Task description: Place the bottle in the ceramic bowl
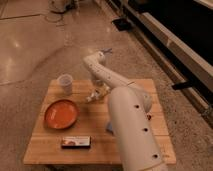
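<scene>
The orange-red ceramic bowl (pixel 62 112) sits on the left part of the wooden table (pixel 50 150). The small white bottle (pixel 91 96) is at the table's middle, right of the bowl and below the cup. My gripper (pixel 98 91) is down at the bottle, reaching from the white arm (pixel 127 125) that crosses the table's right half. The bottle is being gripped.
A translucent white cup (pixel 65 83) stands at the table's back left. A flat dark packet with a red and white label (pixel 76 141) lies near the front edge. A blue object (pixel 108 128) is partly hidden behind the arm. Speckled floor surrounds the table.
</scene>
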Motion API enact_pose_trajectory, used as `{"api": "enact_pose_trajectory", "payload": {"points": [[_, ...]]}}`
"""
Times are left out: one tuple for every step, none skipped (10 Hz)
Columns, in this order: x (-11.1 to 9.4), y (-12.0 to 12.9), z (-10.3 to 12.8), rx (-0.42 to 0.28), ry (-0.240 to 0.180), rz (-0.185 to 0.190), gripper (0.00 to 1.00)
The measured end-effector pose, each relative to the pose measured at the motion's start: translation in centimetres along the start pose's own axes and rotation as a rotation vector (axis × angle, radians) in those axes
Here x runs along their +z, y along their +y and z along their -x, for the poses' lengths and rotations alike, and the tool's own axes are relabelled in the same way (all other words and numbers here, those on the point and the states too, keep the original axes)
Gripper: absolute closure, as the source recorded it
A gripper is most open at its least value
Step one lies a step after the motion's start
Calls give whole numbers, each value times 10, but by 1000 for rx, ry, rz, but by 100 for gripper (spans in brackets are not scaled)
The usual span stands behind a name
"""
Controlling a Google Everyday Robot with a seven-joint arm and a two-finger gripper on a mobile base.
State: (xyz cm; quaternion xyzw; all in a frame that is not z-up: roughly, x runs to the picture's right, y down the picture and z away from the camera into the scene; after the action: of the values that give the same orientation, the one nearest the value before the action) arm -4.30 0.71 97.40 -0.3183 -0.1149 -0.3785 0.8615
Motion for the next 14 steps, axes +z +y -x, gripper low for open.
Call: {"api": "enact_pose_trajectory", "payload": {"points": [[-9,2,7,-11,-23,-13,100],[-23,8,16,-28,-53,-31,100],[-33,12,24,-44,-75,-46,100],[-43,19,34,-66,-98,-59,100],[-63,31,58,-127,-136,-81,100],[-74,38,73,-170,-149,-95,100],[-83,46,88,-219,-155,-107,100],[-92,53,109,-283,-157,-120,100],[-100,61,133,-359,-155,-138,100],[-104,63,150,-406,-152,-149,100],[-108,63,175,-471,-149,-165,100],[-109,62,195,-520,-146,-176,100],[-109,59,214,-562,-146,-186,100],[-110,55,229,-594,-147,-194,100]]}}
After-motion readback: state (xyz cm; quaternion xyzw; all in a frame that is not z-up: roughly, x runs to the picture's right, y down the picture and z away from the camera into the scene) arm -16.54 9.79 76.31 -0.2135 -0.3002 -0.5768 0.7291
